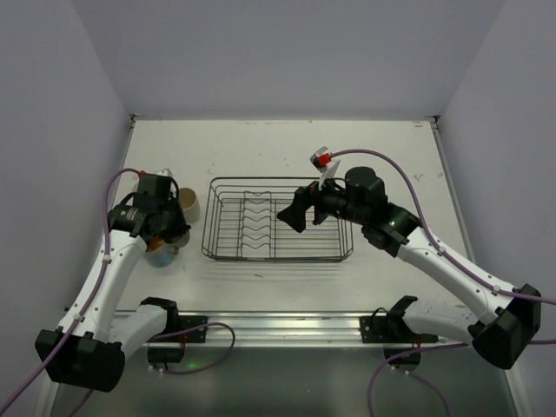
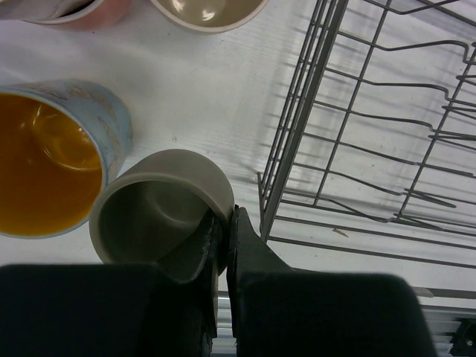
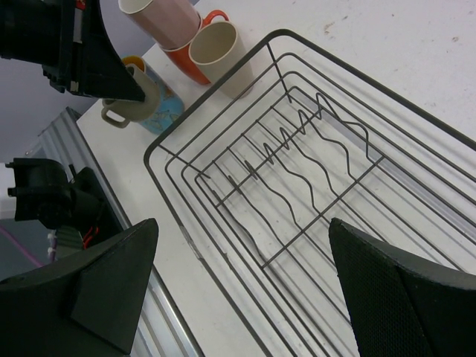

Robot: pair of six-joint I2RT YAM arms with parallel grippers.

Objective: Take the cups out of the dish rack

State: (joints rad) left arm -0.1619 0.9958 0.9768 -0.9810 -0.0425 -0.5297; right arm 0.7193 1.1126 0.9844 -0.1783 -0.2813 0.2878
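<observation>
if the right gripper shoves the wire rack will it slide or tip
The dish rack is thin open wire and empty, so probably light and apt to slide on the smooth table. Low and wide, it seems unlikely to tip.

Your left arm [image 1: 104,278] and right arm [image 1: 452,269]: white shells, black joints.
Purple cables [image 1: 382,156] run along both, fingers [image 3: 394,290] matte black, red fitting [image 1: 325,160] at your right wrist.
</observation>
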